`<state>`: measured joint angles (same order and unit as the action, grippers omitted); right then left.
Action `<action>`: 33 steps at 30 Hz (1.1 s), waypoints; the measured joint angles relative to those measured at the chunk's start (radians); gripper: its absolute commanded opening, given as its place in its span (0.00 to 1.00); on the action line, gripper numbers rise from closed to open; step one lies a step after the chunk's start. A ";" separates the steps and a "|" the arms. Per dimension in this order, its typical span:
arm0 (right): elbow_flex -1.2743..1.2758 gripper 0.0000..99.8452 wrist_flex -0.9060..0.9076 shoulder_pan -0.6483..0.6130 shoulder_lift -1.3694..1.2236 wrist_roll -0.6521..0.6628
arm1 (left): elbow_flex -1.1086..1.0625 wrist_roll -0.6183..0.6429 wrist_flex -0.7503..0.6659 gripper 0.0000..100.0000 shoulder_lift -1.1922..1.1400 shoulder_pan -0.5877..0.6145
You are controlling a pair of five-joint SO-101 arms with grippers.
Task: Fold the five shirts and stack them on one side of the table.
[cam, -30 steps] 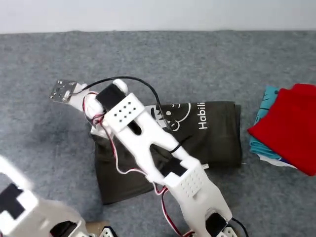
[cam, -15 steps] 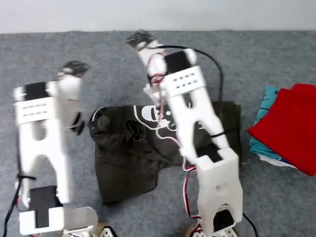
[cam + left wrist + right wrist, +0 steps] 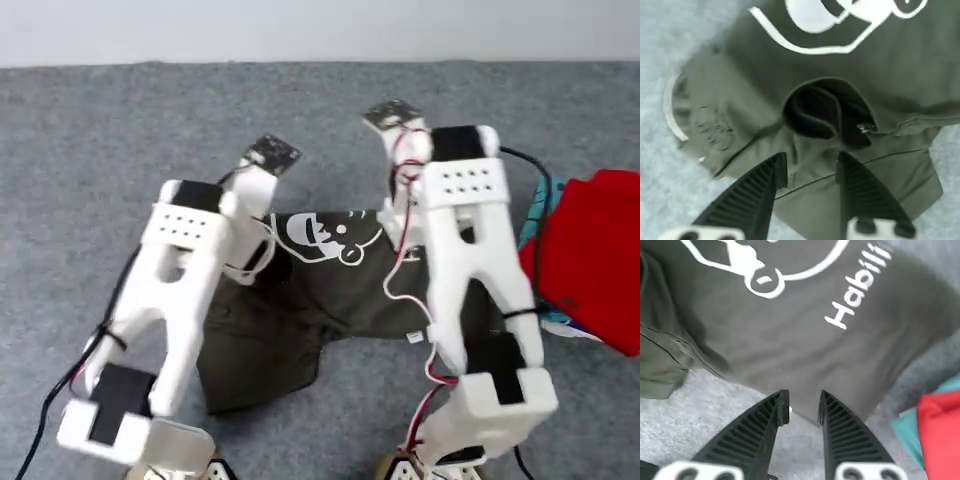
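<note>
grey carpet table [image 3: 100, 150]; dark shirt [image 3: 320, 290] crumpled; left claw [image 3: 811, 160], right claw [image 3: 803, 397] both apart over it.

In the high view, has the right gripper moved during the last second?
Yes. The right gripper swung from the dark olive shirt's far end across to the end nearest the red shirt.

Bright, even light — shadows faint (soft-edged).
</note>
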<state>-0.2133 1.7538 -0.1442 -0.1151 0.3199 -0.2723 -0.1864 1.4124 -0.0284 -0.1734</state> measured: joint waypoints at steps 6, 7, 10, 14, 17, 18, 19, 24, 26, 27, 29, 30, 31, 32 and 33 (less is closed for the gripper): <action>0.043 0.10 0.000 0.057 0.051 0.038 | 0.041 0.006 -0.006 0.17 -0.103 -0.018; 0.043 0.10 0.000 0.063 0.051 0.038 | 0.049 0.006 -0.006 0.17 -0.112 -0.018; 0.043 0.10 0.000 0.078 0.051 0.040 | 0.060 0.006 -0.014 0.17 -0.137 -0.018; 0.043 0.10 0.000 0.075 0.051 0.040 | 0.060 0.006 -0.046 0.16 -0.152 -0.018; 0.043 0.10 0.000 0.074 0.051 0.040 | 0.060 0.006 -0.066 0.12 -0.152 -0.018; 0.043 0.10 0.000 0.075 0.051 0.040 | 0.060 0.006 -0.071 0.11 -0.153 -0.018; 0.043 0.10 0.000 0.077 0.051 0.040 | 0.060 0.006 -0.072 0.09 -0.153 -0.018; 0.043 0.10 0.000 0.075 0.051 0.040 | 0.060 0.006 -0.078 0.04 -0.153 -0.018; 0.043 0.10 0.000 0.074 0.051 0.040 | 0.060 0.003 -0.078 0.03 -0.153 -0.018; 0.043 0.10 0.000 0.075 0.051 0.040 | 0.060 -0.005 -0.078 0.03 -0.153 -0.018; 0.043 0.10 0.000 0.078 0.051 0.040 | 0.060 -0.012 -0.078 0.03 -0.153 -0.018; 0.043 0.10 0.000 0.078 0.051 0.040 | 0.060 -0.012 -0.078 0.03 -0.153 -0.018; 0.043 0.10 0.000 0.078 0.051 0.040 | 0.060 -0.012 -0.078 0.03 -0.153 -0.018; 0.043 0.10 0.000 0.078 0.051 0.040 | 0.060 -0.014 -0.078 0.04 -0.153 -0.018; 0.043 0.10 0.000 0.077 0.051 0.040 | 0.060 -0.014 -0.078 0.04 -0.153 -0.018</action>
<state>-0.1703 1.7538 -0.0675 -0.0644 0.3598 -0.2125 -0.2002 1.3341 -0.1818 -0.1918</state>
